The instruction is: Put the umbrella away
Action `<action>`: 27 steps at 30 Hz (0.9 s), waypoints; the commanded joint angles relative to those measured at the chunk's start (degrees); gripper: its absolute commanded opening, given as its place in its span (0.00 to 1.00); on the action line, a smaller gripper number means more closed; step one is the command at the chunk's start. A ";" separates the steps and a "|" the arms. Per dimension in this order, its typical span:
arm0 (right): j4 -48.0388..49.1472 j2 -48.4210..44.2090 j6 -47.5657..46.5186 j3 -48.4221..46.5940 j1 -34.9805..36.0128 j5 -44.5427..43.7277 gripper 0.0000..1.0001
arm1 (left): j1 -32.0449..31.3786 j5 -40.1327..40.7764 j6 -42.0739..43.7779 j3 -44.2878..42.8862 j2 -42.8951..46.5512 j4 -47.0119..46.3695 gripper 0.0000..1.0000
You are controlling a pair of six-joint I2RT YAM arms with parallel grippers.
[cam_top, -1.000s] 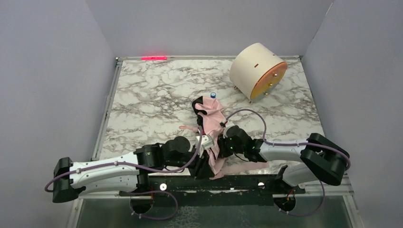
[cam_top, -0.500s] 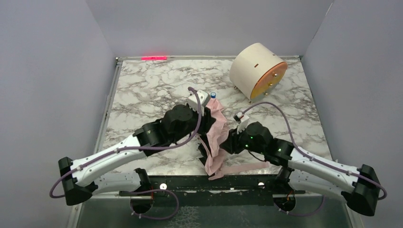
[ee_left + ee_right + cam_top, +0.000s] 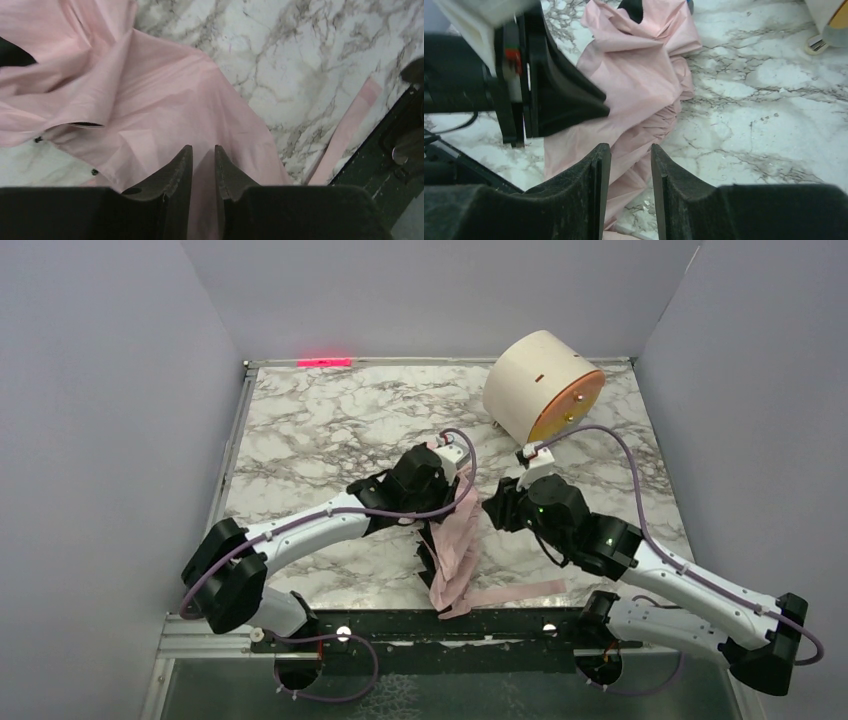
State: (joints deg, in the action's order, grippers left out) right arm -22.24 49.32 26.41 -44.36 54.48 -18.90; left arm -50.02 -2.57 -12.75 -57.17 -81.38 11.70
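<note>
Both arms have swung forward over the limp umbrella [image 3: 455, 535]: left end effector [image 3: 203, 150] narrowed over slippery fabric, pinch uncertain, right end effector [image 3: 629, 150] spread; its stiffer core looks the surer hold.

A robotics lab test cell: plain grey walls [image 3: 110, 420] box a marble-patterned table [image 3: 320, 430] at 9, 12 and 3 o'clock, a cabled left arm [image 3: 300, 533] and right arm [image 3: 690, 585] stand bolted to a black rail [image 3: 500, 628] at 6 o'clock.

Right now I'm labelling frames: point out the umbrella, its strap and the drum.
umbrella [image 3: 462, 535], top view, middle of the pink fabric
strap [image 3: 520, 592], top view, middle of the flat band
drum [image 3: 525, 378], top view, cream side wall
</note>
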 commanded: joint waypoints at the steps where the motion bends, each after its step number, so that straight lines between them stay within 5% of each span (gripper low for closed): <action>1: -1.57 1.38 -2.59 -3.68 0.18 -6.80 0.41 | -1.17 -8.95 -0.94 7.21 2.96 -3.94 0.23; 16: 7.46 11.07 -0.24 -1.45 -4.97 6.35 0.43 | -4.30 -10.71 -8.09 28.89 3.93 -27.14 0.22; 27: 14.41 20.08 -8.39 -4.36 -18.93 34.45 0.58 | -4.30 -6.08 -11.66 38.31 7.83 -33.16 0.24</action>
State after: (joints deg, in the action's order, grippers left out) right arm -11.18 66.19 21.98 -46.35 38.06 2.70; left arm -54.13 -11.03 -22.74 -21.78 -76.16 -19.68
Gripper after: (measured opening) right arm 0.585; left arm 0.228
